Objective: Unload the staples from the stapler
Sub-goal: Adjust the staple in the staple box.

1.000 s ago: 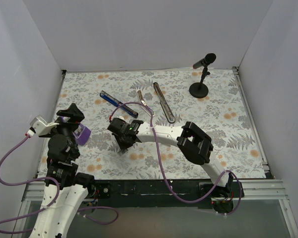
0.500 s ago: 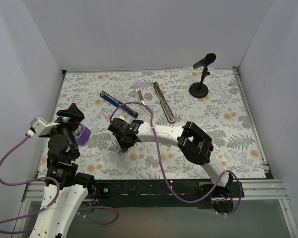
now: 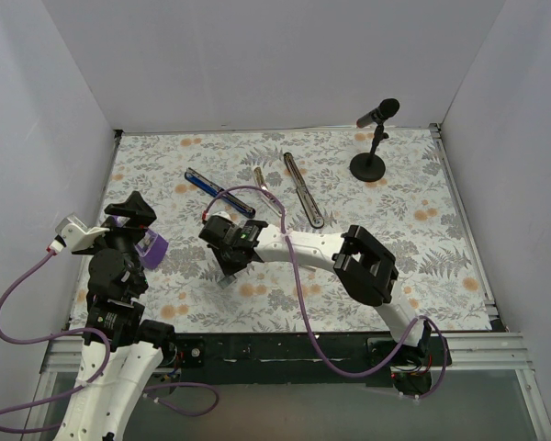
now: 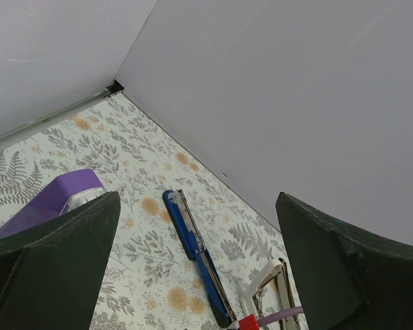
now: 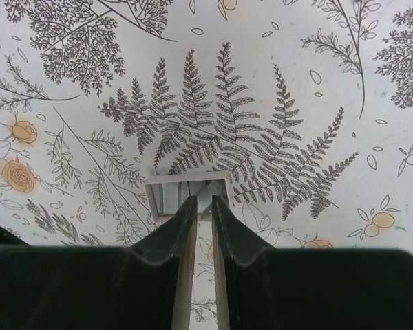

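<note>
The stapler lies taken apart at the back of the floral mat: the blue-and-black arm point(image 3: 219, 193) point(image 4: 193, 256), a short metal piece point(image 3: 263, 180) and the silver channel point(image 3: 304, 189). My right gripper point(image 3: 226, 272) point(image 5: 203, 201) points down over a small white box point(image 5: 186, 195) point(image 3: 222, 281) that holds staples. Its jaws stand nearly together, and a silver strip of staples point(image 5: 219, 190) sits slanted at their tips inside the box. My left gripper point(image 4: 199, 234) point(image 3: 133, 217) hangs wide open and holds nothing at the left side, above the mat.
A purple block point(image 3: 152, 248) point(image 4: 55, 201) lies right by the left gripper. A black microphone on a round stand point(image 3: 371, 147) stands at the back right. White walls close in three sides. The right arm point(image 3: 363, 265) reaches across the middle of the mat.
The right gripper has shifted slightly to the right, over the white box. The left arm has not moved.
</note>
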Available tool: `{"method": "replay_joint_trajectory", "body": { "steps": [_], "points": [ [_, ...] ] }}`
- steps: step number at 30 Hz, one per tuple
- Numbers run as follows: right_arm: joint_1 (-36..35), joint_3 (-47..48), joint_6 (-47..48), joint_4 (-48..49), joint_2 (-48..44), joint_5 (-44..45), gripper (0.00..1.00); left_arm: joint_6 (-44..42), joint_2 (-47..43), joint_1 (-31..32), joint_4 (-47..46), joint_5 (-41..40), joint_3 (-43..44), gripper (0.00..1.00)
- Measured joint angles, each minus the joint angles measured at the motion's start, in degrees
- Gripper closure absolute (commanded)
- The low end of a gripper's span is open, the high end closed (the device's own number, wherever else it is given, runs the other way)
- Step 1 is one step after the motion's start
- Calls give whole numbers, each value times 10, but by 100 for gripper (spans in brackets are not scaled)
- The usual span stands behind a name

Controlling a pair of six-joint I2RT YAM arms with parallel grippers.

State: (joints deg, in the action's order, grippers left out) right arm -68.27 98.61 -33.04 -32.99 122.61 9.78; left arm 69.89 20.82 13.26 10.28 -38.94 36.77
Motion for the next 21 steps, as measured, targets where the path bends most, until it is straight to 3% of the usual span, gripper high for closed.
{"method": "replay_joint_trajectory", "body": {
  "steps": [21],
  "points": [
    [0, 22, -21, -3, 11, -13, 78, 0, 0, 0, 0, 4, -4, 2]
  ]
}}
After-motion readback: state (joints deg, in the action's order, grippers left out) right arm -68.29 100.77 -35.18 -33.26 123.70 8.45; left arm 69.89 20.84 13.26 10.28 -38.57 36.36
